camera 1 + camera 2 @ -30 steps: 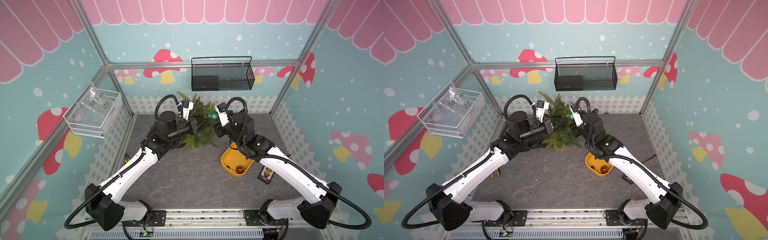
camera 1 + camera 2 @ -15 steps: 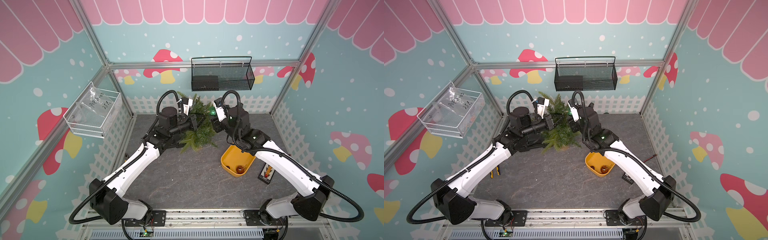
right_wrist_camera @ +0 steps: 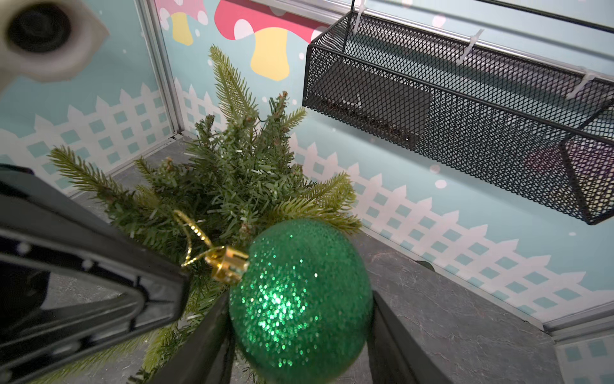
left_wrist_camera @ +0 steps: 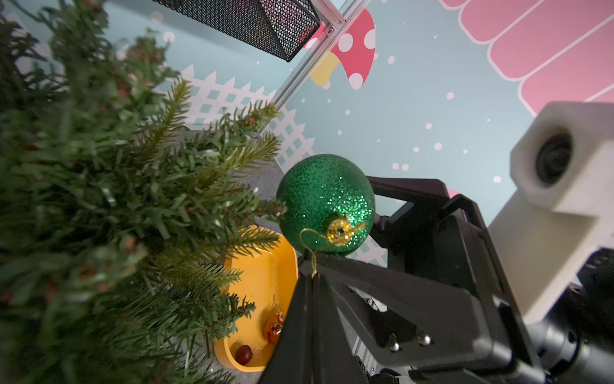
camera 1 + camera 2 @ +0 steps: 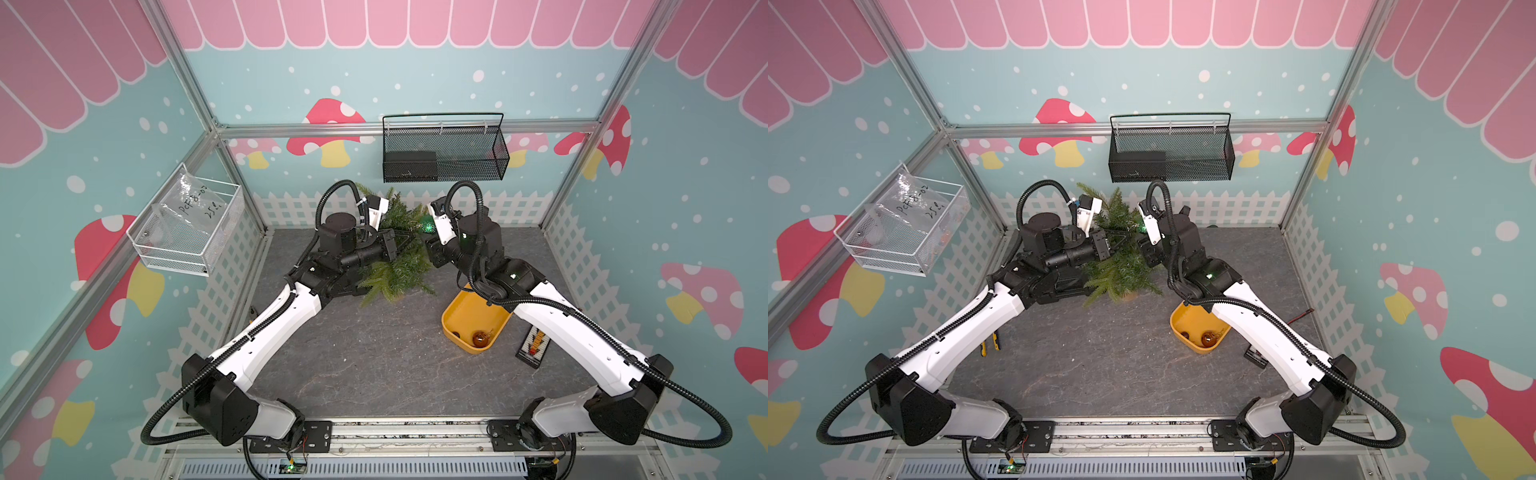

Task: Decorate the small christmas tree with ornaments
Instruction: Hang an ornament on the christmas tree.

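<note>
Centre rear in both top views, the small artificial green fir tree [image 5: 395, 270] [image 5: 1121, 266] stands on the grey stone-look tabletop [image 5: 374, 353] while two robot arms meet at its upper right edge. The right gripper [image 3: 300, 319] has its fingers clamped on either side of a glittery green round bauble [image 5: 426, 226] [image 3: 299, 292], held just beside the branch tips. The left gripper [image 4: 312, 276] has its fingers pressed together on the bauble's gold thread loop [image 4: 313, 262]. Right of centre, a yellow plastic tub [image 5: 469, 311] lies partly under the right arm, with a shiny amber bauble [image 5: 480, 340] and a tiny dark red bauble [image 4: 243, 354] inside. Compared with a second ago, both wrists and the green bauble sit slightly higher in the picture, nearer the white picket-fence wall [image 5: 519, 208]. The tub and its two baubles lie where they were.
</note>
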Robot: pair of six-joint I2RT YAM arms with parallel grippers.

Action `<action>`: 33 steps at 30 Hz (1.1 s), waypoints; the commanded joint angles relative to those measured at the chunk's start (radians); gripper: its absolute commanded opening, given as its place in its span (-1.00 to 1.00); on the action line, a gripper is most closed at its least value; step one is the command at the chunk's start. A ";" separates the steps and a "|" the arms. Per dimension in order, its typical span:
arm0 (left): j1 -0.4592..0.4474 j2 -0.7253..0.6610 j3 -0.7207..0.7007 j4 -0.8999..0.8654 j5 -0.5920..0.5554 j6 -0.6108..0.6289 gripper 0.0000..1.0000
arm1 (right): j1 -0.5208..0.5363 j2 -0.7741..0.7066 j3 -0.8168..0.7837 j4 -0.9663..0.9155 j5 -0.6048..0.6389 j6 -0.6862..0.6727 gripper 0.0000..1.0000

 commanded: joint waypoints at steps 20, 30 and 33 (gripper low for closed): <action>0.017 0.051 0.062 -0.029 -0.008 -0.052 -1.00 | -0.065 0.100 0.129 -0.088 0.011 0.053 0.03; 0.031 0.049 0.053 -0.015 -0.007 -0.070 -1.00 | -0.066 0.147 0.182 -0.116 -0.019 0.054 0.03; 0.033 0.052 0.048 -0.020 -0.008 -0.074 -1.00 | -0.065 0.154 0.183 -0.127 -0.015 0.057 0.03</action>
